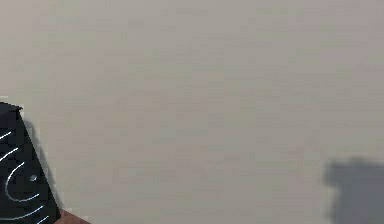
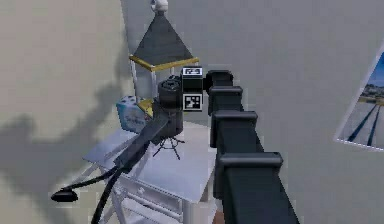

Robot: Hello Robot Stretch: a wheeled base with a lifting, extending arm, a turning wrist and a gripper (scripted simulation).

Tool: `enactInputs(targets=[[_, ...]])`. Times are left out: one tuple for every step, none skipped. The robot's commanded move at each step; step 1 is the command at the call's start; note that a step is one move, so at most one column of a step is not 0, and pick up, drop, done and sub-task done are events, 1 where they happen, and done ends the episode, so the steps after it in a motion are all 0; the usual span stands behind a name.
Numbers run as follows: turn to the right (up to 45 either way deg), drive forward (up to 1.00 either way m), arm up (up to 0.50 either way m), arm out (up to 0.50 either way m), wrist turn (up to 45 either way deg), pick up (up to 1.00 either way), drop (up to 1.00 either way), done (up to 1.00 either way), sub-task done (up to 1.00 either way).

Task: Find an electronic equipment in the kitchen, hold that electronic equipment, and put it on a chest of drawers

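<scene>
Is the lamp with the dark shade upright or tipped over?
Upright: the lamp stands on the white chest, its shade's tip pointing straight up.

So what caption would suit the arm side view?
Arm extended to a white chest of drawers carrying a dark-shaded lamp and a blue box.

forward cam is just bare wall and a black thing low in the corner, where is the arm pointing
observer: the arm reaches toward a white cabinet with drawers that stands against the wall.
operator: anything on top of it
observer: a lantern-like piece with a dark pointed roof stands at the back, with a pale blue box beside it.
operator: is the tool carrying something
observer: cannot tell; the tool shows in front of the cabinet top and the things on it.
</scene>
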Motion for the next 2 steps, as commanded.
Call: enactInputs(targets=[[0.0,0.00,0.00,0.00,45.0,0.00,0.00,0.00,0.00],[0.0,0.00,0.00,0.00,45.0,0.00,0.00,0.00,0.00]])
